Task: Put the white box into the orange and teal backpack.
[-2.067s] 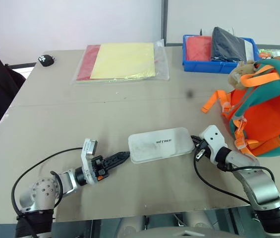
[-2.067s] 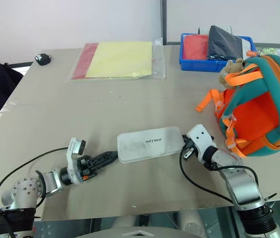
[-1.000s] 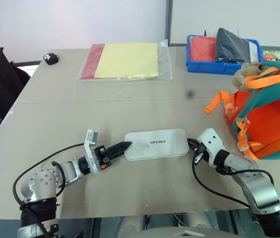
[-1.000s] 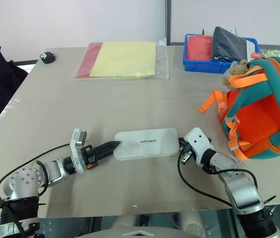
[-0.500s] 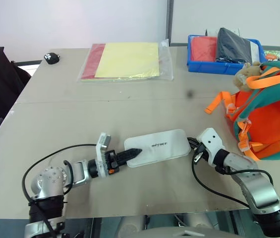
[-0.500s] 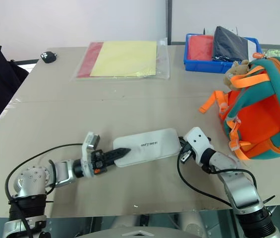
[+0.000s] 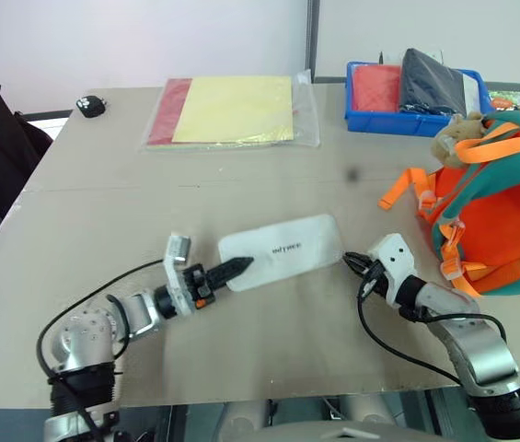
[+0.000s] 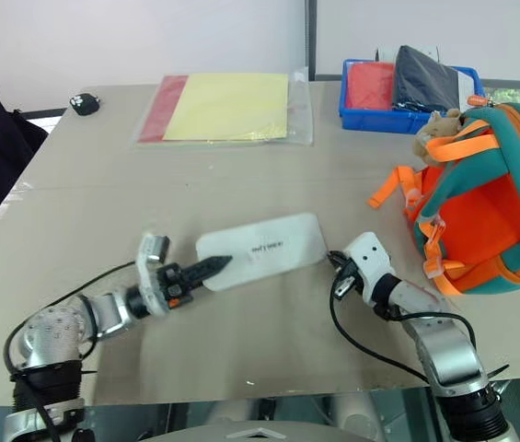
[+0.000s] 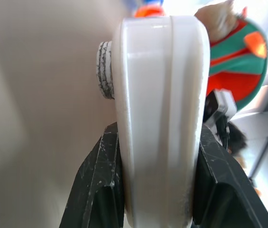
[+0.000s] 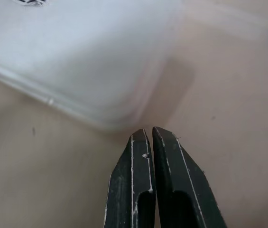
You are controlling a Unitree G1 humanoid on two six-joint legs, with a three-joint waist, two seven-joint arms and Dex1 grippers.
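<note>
The white box (image 7: 283, 250) is a flat case with small dark lettering, held tilted just above the table. My left gripper (image 7: 239, 265) is shut on its left end; in the left wrist view both black fingers (image 9: 100, 180) press the box (image 9: 157, 95) from either side. My right gripper (image 7: 350, 261) is shut with nothing in it, its tips just off the box's right end (image 10: 86, 57). The orange and teal backpack (image 7: 494, 216) lies at the right with its orange opening facing me and a beige plush toy (image 7: 457, 138) at its top.
A clear sleeve with yellow and red sheets (image 7: 232, 112) lies at the back. A blue bin (image 7: 416, 87) holding red and dark items stands at the back right. A small black object (image 7: 89, 106) sits at the far left corner. The table's near edge (image 7: 269, 391) runs below both arms.
The left gripper has closed on the box's left end and raised it, so the box now hangs tilted and a little farther from me. The right gripper has stayed by the box's right end.
</note>
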